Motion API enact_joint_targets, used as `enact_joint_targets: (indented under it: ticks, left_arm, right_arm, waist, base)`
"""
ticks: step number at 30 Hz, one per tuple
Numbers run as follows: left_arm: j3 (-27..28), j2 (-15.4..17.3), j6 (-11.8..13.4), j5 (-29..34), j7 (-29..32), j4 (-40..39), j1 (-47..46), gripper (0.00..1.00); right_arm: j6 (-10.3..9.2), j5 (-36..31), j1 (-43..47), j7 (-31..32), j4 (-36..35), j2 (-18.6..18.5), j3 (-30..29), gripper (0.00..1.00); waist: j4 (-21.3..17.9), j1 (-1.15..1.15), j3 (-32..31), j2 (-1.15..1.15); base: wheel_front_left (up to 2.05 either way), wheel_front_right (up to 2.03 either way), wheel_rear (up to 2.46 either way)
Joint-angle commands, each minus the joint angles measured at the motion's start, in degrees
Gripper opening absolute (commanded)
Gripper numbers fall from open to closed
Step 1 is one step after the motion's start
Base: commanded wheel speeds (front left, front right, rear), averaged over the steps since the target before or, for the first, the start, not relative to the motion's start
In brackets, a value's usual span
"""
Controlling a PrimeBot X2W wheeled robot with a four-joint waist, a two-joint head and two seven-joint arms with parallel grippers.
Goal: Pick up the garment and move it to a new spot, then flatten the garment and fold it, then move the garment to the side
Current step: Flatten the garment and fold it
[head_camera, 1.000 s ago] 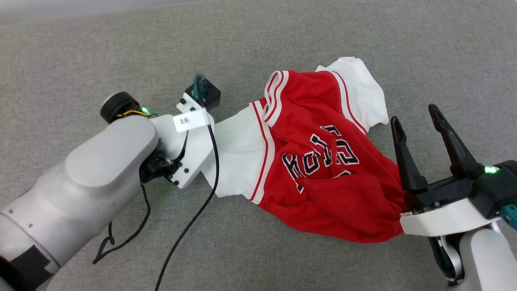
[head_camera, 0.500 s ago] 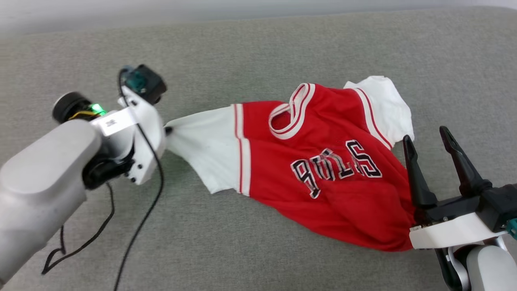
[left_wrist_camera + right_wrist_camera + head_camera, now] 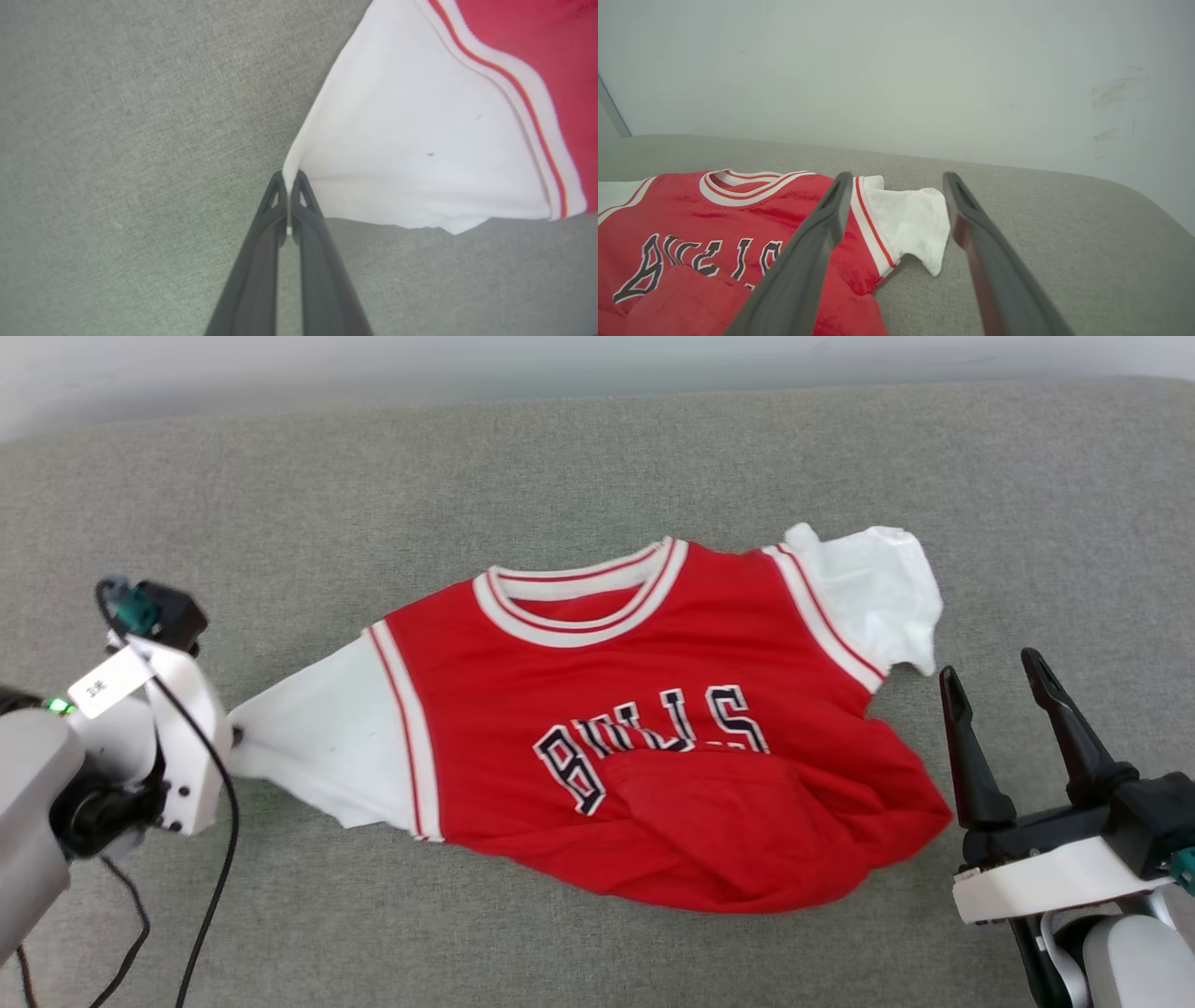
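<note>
The garment [image 3: 653, 728], a red jersey with white sleeves and black-and-white lettering, lies spread on the grey surface, collar toward the far side and its lower hem bunched up. My left gripper [image 3: 235, 737] is at its left end, shut on the tip of the white sleeve [image 3: 420, 154], which is pulled taut into a point. In the left wrist view the left gripper [image 3: 289, 176] pinches that sleeve's edge. My right gripper [image 3: 990, 665] stands open just right of the garment, nothing between its fingers. Past the right gripper [image 3: 897, 177] lie the garment [image 3: 738, 210] and its other white sleeve.
The grey fabric surface [image 3: 597, 457] stretches all around the garment. A pale wall [image 3: 896, 70] rises behind its far edge. A black cable [image 3: 219, 859] hangs from my left wrist down toward the near edge.
My left gripper has moved left with the white sleeve, dragging the garment out flatter and turning its lettering upright. The head view has shifted too. The right gripper stays open.
</note>
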Motion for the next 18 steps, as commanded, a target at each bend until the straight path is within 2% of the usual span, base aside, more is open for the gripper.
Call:
enact_joint_targets:
  ticks: [1,4,7,8,9,12,14,18]
  left_arm:
    - [0.1,0.6,0.4,-0.4,0.2,0.6,1.3,0.00]
    - [-0.2,0.8,0.6,-1.1,-0.5,2.2,3.2,0.00]
    - [-0.1,-0.5,0.7,-1.5,-2.2,3.7,4.5,0.00]
    - [-0.1,-1.1,0.8,-1.0,-3.3,4.0,4.7,0.24]
    - [0.0,-1.8,1.0,-0.4,-4.9,4.2,4.6,1.00]
    - [0.7,-3.5,1.8,2.1,-11.7,4.3,4.3,1.00]
    - [1.5,-4.6,3.3,4.1,-17.6,3.8,4.5,1.00]
    - [3.6,-6.1,8.9,7.4,-30.1,1.8,6.4,1.00]
  right_arm:
    - [-0.06,0.1,0.9,-0.1,0.2,-0.1,-0.2,1.00]
    - [-0.06,0.2,1.0,-0.1,0.6,-0.1,-0.6,1.00]
    - [-0.06,0.4,1.5,-0.1,1.0,-0.2,-1.1,1.00]
    - [-0.06,0.4,1.4,-0.1,1.1,-0.4,-1.2,1.00]
    - [-0.06,0.6,1.4,-0.1,1.3,-0.6,-1.5,1.00]
    - [-0.06,1.2,0.6,-0.1,1.2,-1.5,-2.5,1.00]
    - [-0.06,1.7,-0.1,-0.1,1.2,-2.6,-3.3,1.00]
    - [-0.06,2.2,-2.0,-0.1,0.5,-5.7,-5.2,1.00]
  waist:
    - [-0.1,0.00,0.0,0.00]
    - [-0.4,0.00,0.1,0.00]
    - [-0.2,0.00,-0.1,0.00]
    - [-0.1,0.00,-0.2,0.00]
    - [0.1,0.00,-0.4,0.00]
    - [0.7,0.00,-1.3,0.00]
    - [1.3,0.00,-2.0,0.00]
    - [2.9,0.00,-3.1,0.00]
  base:
    - [0.00,0.00,0.00]
    - [0.00,0.00,0.00]
    - [0.00,0.00,0.00]
    - [0.00,0.00,0.00]
    - [0.00,0.00,0.00]
    - [0.00,0.00,0.00]
    - [0.00,0.00,0.00]
    - [0.00,0.00,0.00]
